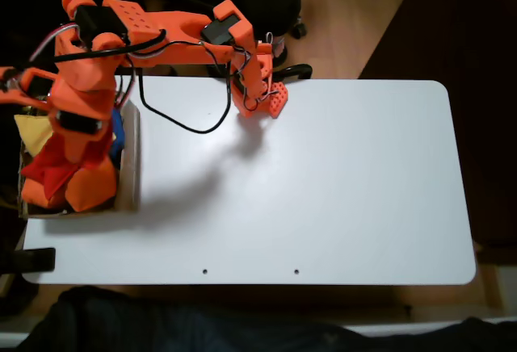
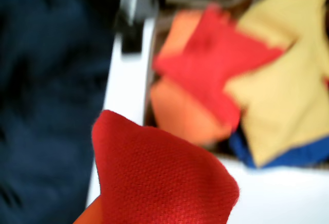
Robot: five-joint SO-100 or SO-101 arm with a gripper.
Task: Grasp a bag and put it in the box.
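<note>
The brown box stands at the table's left edge in the fixed view, with yellow, orange, blue and red beanbags inside. My orange arm reaches over it, and my gripper hangs above the box with the red bag under it. In the wrist view the red bag looms large and close at the bottom edge, apparently clamped, though the jaws themselves are hidden behind it. Beyond it lie another red beanbag, an orange one and a yellow one.
The arm's base is clamped at the white table's far edge. A black cable loops over the tabletop beside it. Dark cloth lies along the near edge, seen as dark blue cloth in the wrist view.
</note>
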